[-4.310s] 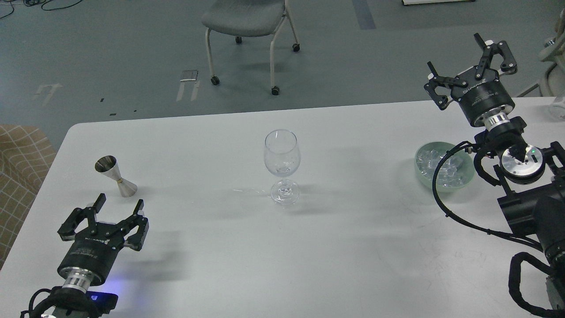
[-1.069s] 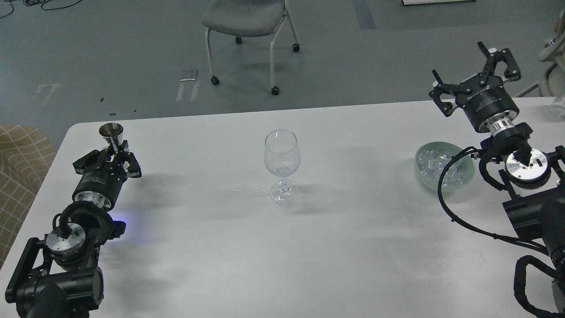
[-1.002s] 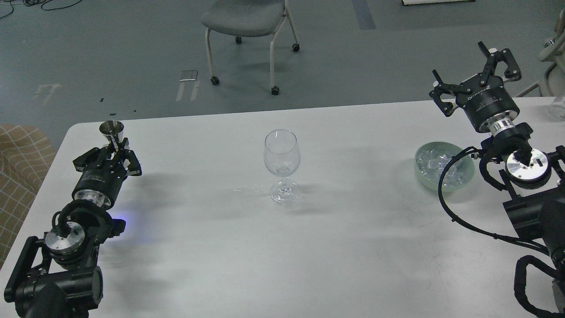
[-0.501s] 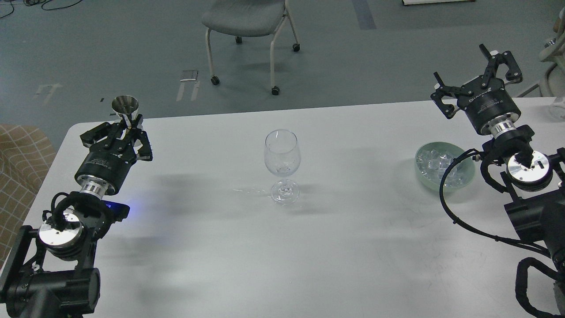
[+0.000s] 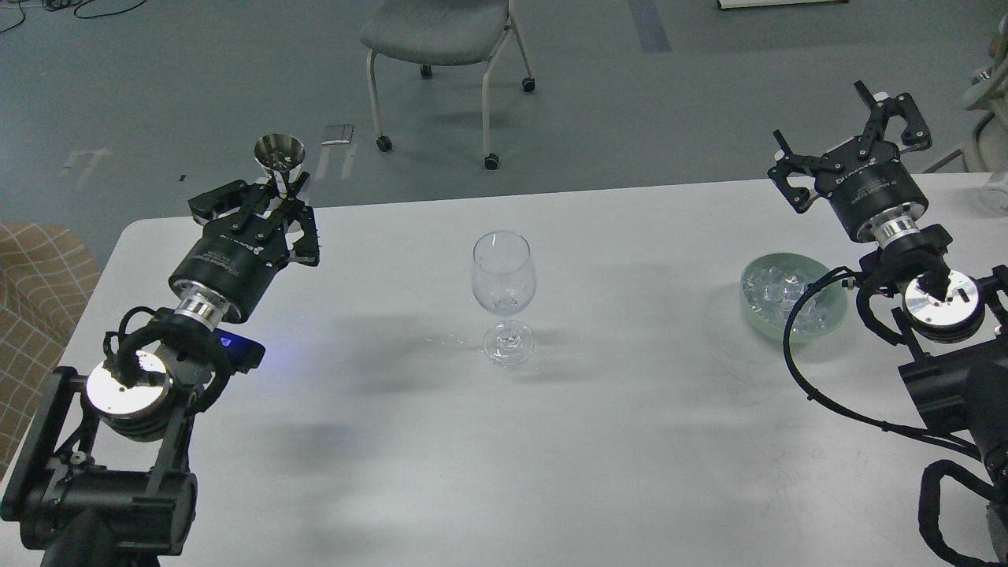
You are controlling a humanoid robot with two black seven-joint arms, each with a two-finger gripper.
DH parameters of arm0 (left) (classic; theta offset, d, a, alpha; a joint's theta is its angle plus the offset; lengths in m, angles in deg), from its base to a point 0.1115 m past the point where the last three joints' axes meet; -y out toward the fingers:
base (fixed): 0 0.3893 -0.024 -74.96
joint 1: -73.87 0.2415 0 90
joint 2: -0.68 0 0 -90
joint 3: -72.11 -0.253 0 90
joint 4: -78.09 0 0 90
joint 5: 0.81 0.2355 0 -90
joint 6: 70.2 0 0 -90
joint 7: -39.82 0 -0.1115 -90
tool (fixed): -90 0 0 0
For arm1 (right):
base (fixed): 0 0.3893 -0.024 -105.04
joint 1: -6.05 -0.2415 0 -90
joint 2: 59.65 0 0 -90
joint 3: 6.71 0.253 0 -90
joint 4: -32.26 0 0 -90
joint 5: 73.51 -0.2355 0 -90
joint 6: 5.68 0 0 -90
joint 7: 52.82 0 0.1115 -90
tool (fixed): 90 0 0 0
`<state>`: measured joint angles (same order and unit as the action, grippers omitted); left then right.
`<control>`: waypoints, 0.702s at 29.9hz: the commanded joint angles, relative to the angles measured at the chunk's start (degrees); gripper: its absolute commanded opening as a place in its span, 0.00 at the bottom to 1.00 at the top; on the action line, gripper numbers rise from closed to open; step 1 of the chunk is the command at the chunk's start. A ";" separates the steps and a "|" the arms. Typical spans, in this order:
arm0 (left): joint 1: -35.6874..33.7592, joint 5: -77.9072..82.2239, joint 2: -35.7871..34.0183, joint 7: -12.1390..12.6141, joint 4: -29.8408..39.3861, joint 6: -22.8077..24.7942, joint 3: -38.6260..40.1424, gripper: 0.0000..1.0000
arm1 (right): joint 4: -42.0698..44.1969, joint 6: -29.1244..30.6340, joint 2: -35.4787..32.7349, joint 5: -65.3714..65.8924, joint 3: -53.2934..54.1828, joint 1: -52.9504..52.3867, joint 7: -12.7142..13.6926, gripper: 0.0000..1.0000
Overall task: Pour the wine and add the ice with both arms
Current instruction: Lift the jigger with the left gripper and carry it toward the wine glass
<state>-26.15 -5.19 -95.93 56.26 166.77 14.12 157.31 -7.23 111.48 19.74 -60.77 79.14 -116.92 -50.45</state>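
At the far left a checked tan cushion (image 5: 31,315) shows past the edge of the white table (image 5: 504,441). The left arm (image 5: 134,394) reaches up from the bottom left corner, a blue light glowing at its wrist. Its left gripper (image 5: 277,206) is raised off the table near the far left corner, jaws closed narrow on the waist of a steel jigger (image 5: 279,157). The jigger stands nearly upright with its open cup on top, and glints inside it may be wine, though I cannot tell for sure.

Near the middle of the table stands a clear stemmed glass (image 5: 504,291), upright, well apart from both grippers. A few glinting droplets (image 5: 504,301) cling low in its bowl.

Behind the table, on the grey floor, is a grey chair (image 5: 441,47) on castors.

To the right a pale green bowl (image 5: 791,295) rests on the table, holding the ice (image 5: 776,287), many clear cubes heaped together. The right arm (image 5: 945,331) rises from the lower right corner just beside the bowl, its cable looping across the bowl's near rim. The right gripper (image 5: 854,126) is lifted beyond the bowl, jaws spread wide and holding nothing
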 commanded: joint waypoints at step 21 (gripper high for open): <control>-4.40 9.92 2.47 1.14 1.41 -0.38 -12.16 0.00 | 0.02 0.00 0.15 0.00 -0.07 0.01 0.01 1.00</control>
<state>-30.18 2.48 -93.54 57.31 167.88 13.79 145.55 -7.07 111.48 20.04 -60.77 79.09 -116.86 -50.48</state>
